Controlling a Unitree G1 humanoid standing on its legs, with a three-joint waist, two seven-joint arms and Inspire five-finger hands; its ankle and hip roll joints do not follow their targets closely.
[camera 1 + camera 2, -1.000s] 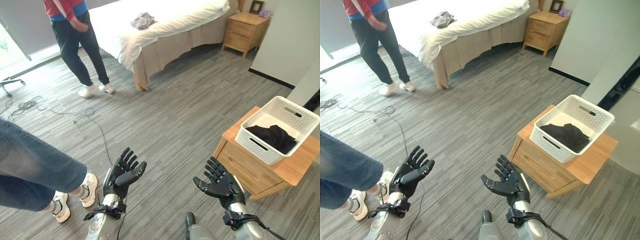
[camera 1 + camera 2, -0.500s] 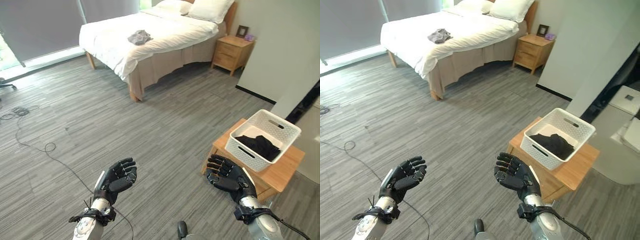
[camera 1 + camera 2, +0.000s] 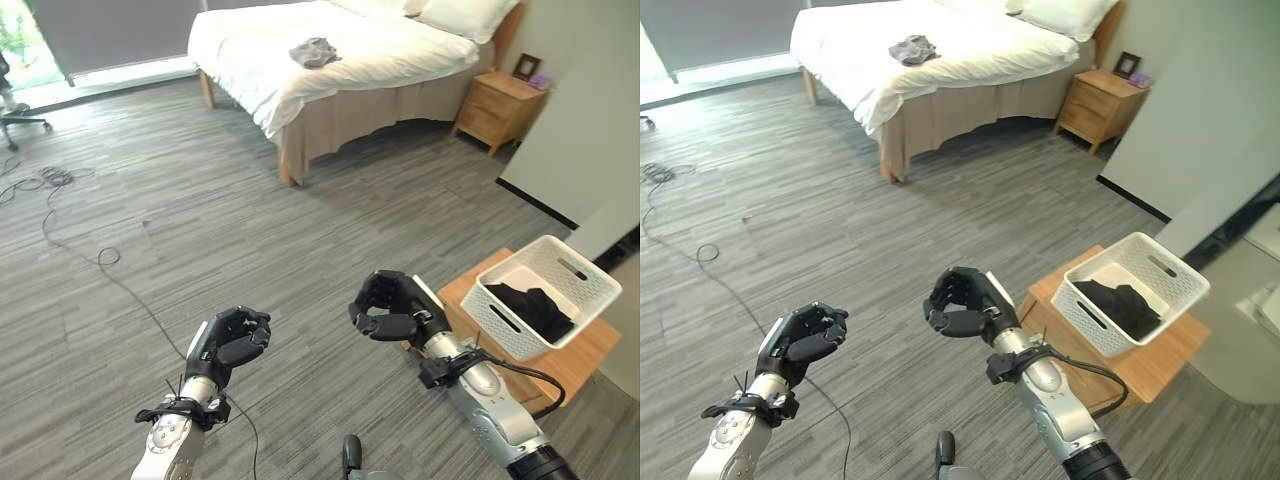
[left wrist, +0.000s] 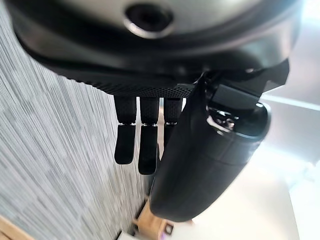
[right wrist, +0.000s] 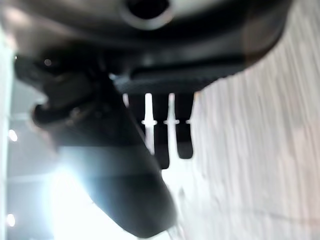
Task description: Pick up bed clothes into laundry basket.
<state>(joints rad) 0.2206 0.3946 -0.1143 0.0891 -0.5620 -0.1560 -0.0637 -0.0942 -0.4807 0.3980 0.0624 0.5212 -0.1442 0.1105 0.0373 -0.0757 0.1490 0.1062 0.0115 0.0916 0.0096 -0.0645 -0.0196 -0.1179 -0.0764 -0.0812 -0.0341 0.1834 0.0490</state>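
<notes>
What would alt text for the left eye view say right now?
Both robot hands, left hand and right hand, are raised with fingers curled and empty over grey plank floor. A grey garment lies on the white bed across the room, and a white laundry basket holding dark clothing sits on a wooden cabinet to the right.

Grey plank floor [image 3: 200, 200], nightstand [image 3: 498, 105] (wooden)
</notes>
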